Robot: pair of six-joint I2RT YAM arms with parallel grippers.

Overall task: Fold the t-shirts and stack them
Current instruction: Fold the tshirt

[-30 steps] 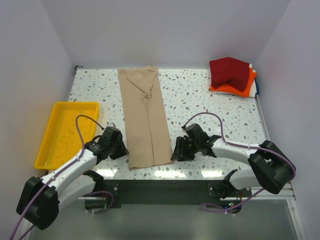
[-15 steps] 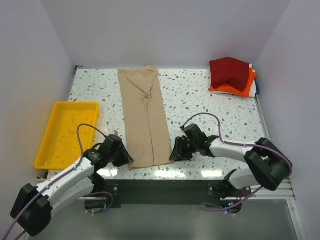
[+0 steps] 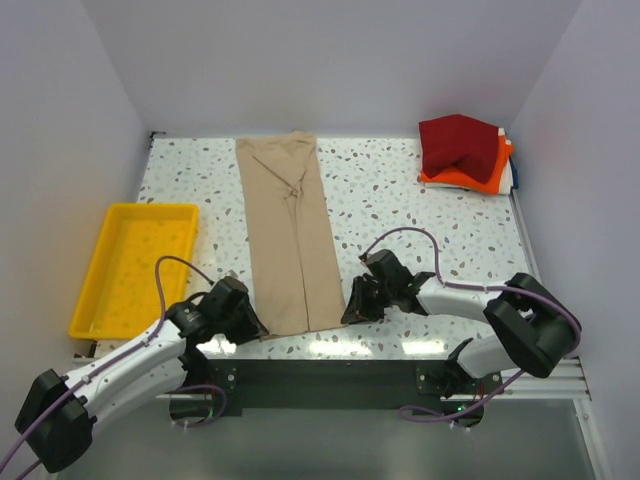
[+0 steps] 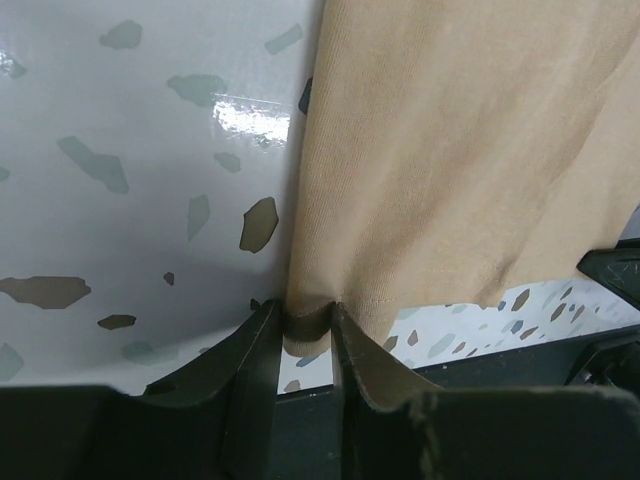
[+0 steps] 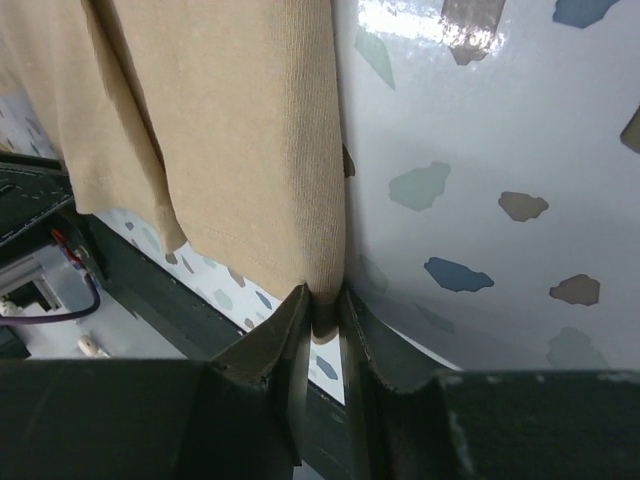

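Observation:
The tan t-shirt (image 3: 291,230) lies as a long narrow folded strip from the table's back to its front edge. My left gripper (image 3: 253,328) is closing on its near left corner, seen between the fingers in the left wrist view (image 4: 306,322). My right gripper (image 3: 347,312) is closing on its near right corner, seen between the fingers in the right wrist view (image 5: 323,318). The dark red t-shirt (image 3: 457,146) lies folded on the bright orange t-shirt (image 3: 470,180) at the back right.
A yellow plastic tray (image 3: 100,290) stands at the left edge of the speckled table (image 3: 400,200). The table's dark front rail (image 3: 320,378) runs just below the shirt's near hem. White walls close in the back and sides.
My left gripper has moved down and right along the front edge onto the tan shirt's near left corner. My right gripper has stayed at the near right corner.

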